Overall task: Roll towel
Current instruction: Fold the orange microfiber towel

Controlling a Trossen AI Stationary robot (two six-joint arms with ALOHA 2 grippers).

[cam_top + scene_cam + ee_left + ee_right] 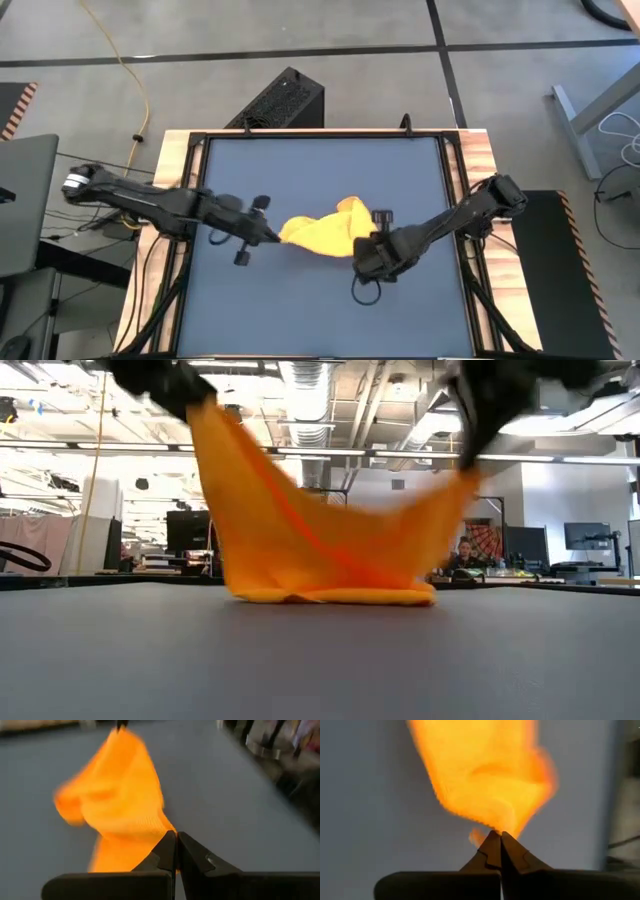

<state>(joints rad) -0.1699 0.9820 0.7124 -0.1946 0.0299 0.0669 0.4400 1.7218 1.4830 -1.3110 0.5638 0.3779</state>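
Our left claw is pinched tight on one corner of the towel, and our right claw is clamped on the opposite corner. Between the two, the cloth sags in a hammock, its low middle resting on the table. Its long axis runs claw to claw; both arms are equally near. Beyond the claws, we see nothing on the table to obstruct rolling.

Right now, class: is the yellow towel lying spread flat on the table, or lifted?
Lifted. The left gripper and right gripper each pinch an end of the towel; only its sagging middle touches the table.
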